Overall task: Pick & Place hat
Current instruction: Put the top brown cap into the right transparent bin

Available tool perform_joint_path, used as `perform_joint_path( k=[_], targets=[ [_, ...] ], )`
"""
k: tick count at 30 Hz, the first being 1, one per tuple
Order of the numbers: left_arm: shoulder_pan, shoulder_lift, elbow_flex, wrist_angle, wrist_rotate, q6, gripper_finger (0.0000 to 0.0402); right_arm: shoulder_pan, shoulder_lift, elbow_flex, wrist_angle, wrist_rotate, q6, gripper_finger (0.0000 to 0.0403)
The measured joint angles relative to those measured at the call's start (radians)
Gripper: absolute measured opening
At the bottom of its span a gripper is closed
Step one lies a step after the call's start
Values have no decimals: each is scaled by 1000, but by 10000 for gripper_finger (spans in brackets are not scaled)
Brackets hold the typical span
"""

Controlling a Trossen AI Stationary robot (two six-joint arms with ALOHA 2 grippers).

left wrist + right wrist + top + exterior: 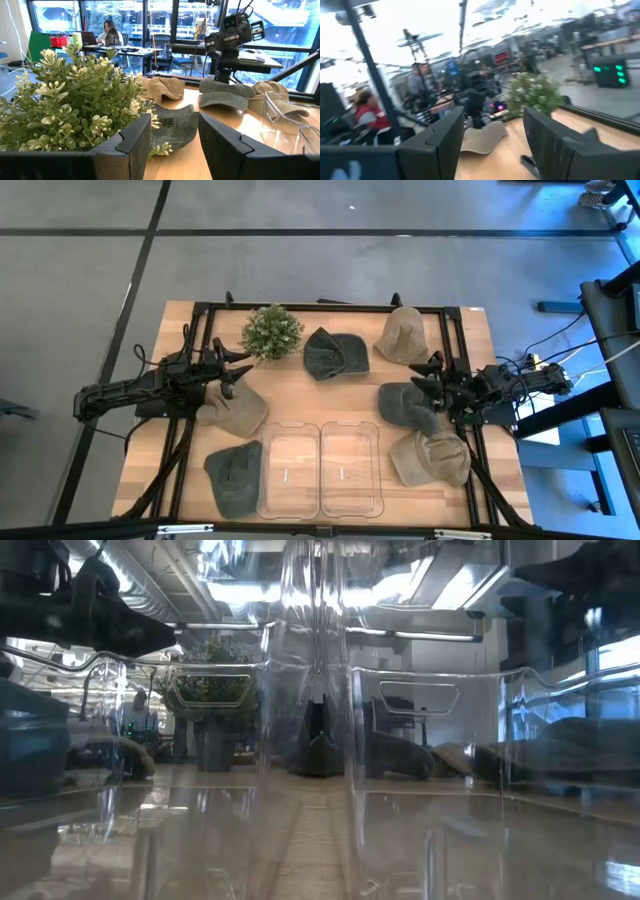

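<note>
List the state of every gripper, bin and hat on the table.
left gripper: open, empty, above a tan hat
right gripper: open, empty
two clear bins: empty, side by side
six hats: all on the table, none binned
potted plant: upright

An open-plan office lab: people (111, 33) at desks (125, 50) with monitors, big windows (125, 15), exposed ceiling ducts (150, 590).

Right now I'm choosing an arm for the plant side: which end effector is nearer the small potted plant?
Left. The left end effector sits just beside the potted plant, toward the table's left edge. The right end effector hovers across the table, by the right-hand hats.
</note>
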Motion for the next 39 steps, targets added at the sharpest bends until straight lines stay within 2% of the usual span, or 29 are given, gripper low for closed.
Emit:
perform_joint_path(
  k=[5,9,12,17,21,26,32,36,39],
  targets=[
    [0,0,0,0,0,0,161,0,0,0,-23,153,-34,241],
    [0,0,0,0,0,0,161,0,0,0,-32,290,4,275],
    [0,0,0,1,0,0,161,0,1,0,-14,336,-36,289],
    [0,0,0,6,0,0,161,-11,1,0,75,339,-97,290],
    [0,0,0,5,0,0,161,-21,5,6,71,382,-92,279],
    [0,0,0,6,-2,-10,161,-34,64,81,50,440,-71,260],
    [0,0,0,9,-56,-21,161,-50,234,238,-148,414,-85,241],
    [0,0,0,9,-55,-61,161,-95,365,382,-406,415,101,225],
    [0,0,0,9,-55,-77,161,-146,474,503,-619,331,201,212]
  ],
)
